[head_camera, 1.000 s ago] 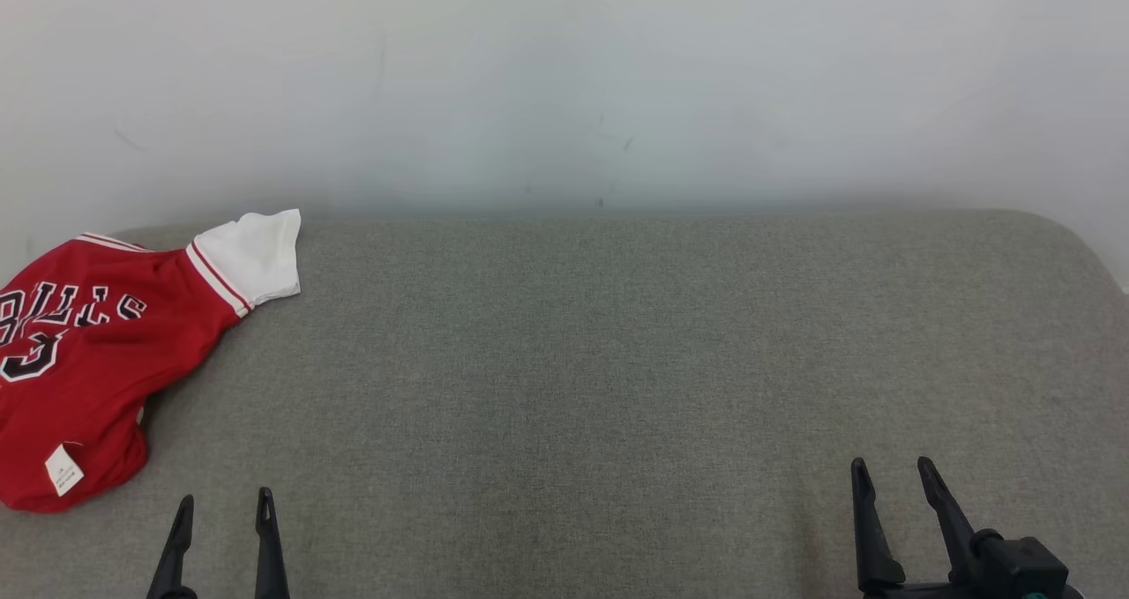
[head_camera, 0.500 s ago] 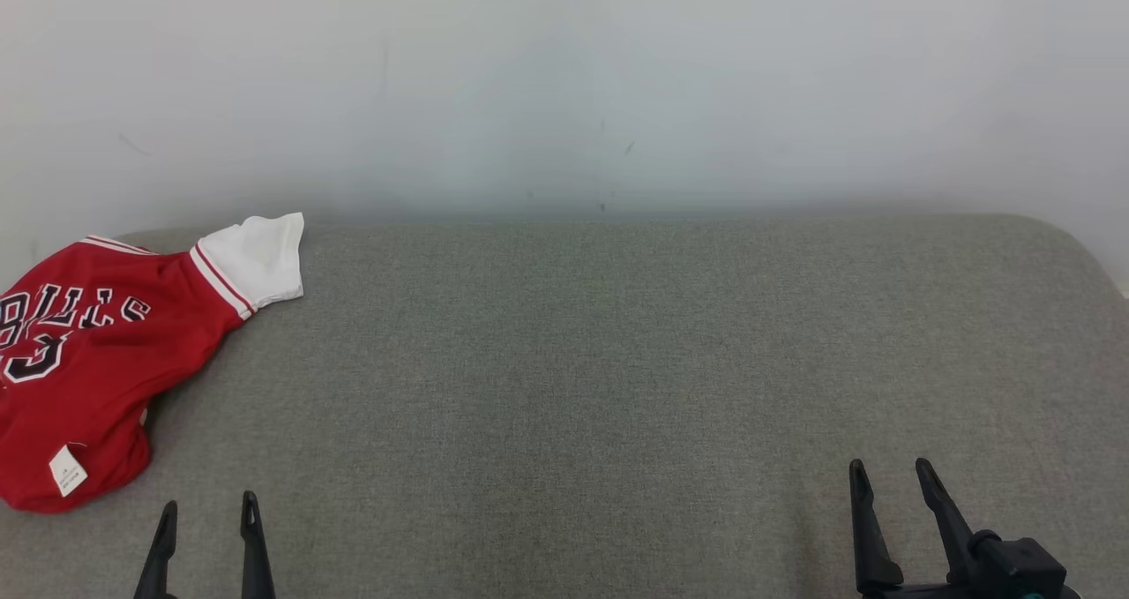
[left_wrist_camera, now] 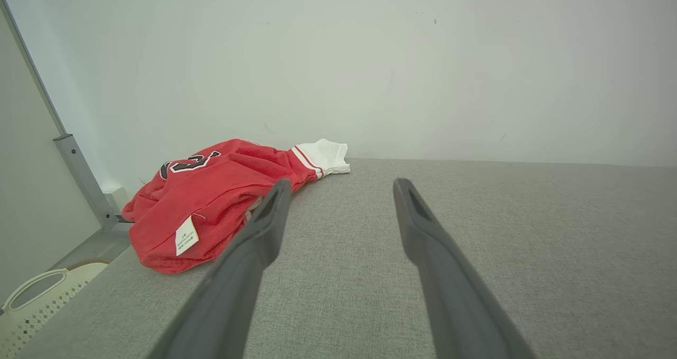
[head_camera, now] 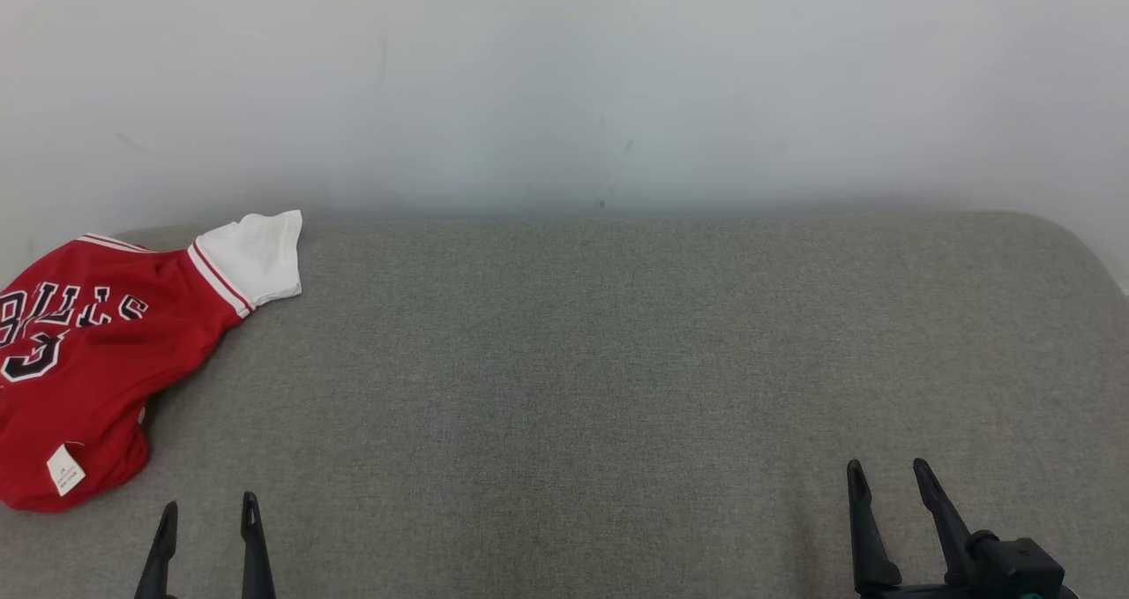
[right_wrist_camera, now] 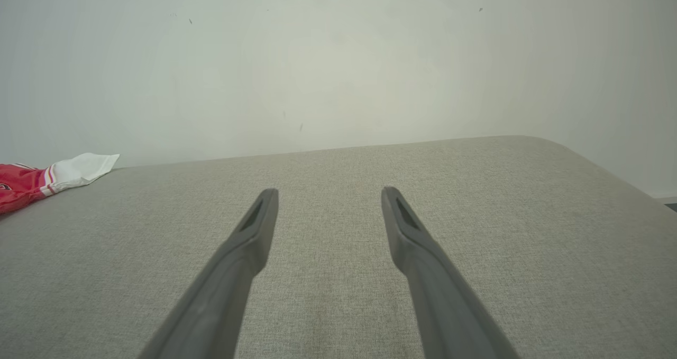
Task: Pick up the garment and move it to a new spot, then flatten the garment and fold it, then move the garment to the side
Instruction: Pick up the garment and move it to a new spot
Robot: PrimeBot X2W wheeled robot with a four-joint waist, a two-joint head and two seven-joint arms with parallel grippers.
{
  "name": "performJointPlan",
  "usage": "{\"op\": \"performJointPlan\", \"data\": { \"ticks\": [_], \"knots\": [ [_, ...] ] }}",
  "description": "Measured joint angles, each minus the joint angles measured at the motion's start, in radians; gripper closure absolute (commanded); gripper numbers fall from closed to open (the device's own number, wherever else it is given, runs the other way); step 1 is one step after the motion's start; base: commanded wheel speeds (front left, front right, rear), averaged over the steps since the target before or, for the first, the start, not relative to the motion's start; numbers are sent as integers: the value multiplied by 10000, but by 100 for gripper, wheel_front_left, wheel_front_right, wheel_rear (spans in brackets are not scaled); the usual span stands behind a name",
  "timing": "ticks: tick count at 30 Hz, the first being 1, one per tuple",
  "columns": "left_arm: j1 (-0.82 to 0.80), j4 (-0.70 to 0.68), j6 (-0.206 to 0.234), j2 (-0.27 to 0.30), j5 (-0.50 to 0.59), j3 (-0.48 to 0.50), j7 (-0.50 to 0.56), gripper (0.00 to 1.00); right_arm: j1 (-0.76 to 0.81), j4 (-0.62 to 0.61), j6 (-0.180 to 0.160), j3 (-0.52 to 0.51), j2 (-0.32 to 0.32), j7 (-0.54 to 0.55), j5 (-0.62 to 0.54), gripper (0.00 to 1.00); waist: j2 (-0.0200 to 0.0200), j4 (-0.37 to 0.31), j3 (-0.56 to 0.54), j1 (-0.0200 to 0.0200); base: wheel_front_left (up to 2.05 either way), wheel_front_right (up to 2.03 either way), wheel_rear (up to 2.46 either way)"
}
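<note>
A pale wall (head_camera: 564, 78) is being seen across the top of the head view. Below it a grey pad (head_camera: 564, 387) is being shown running from edge to edge. The garment (head_camera: 97, 378), a red jersey with black-and-white lettering, is being left crumpled on the pad at the left edge of that frame. In the left wrist view it is being seen at centre left (left_wrist_camera: 211, 200), and in the right wrist view a corner of it is being seen at the left edge (right_wrist_camera: 21, 184).

The right gripper (head_camera: 886, 465) is being held at the lower right of the head view, with its fingers spread and nothing between them, well apart from the garment. The left gripper (head_camera: 209, 504) is being held at the lower left, likewise spread and empty, near the garment but not touching it.

A cream basket (left_wrist_camera: 37, 301) is being seen at the lower left of the left wrist view, beside the pad's edge. A white sleeve (head_camera: 256, 255) is being shown at the garment's upper right, and a small white label (head_camera: 65, 469) near its lower edge.
</note>
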Motion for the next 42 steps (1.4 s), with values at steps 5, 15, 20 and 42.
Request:
{"op": "performJointPlan", "data": {
  "ticks": [5,15,20,42],
  "knots": [
    [1,13,-38,-2,-2,-15,0,0,0,-4,0,8,0,0,0,0,0,-2,7,0,0,0,0],
    [-8,142,67,-8,-15,-48,-10,0,59,-6,0,-40,0,0,56,0,0,423,-3,0,0,0,0],
    [-24,301,69,-6,54,65,-10,0,232,13,0,-42,0,0,148,0,0,957,-15,0,0,0,0],
    [221,443,13,92,182,443,-8,0,446,113,0,370,-6,0,408,0,0,4044,-344,0,0,0,0]
  ]
}}
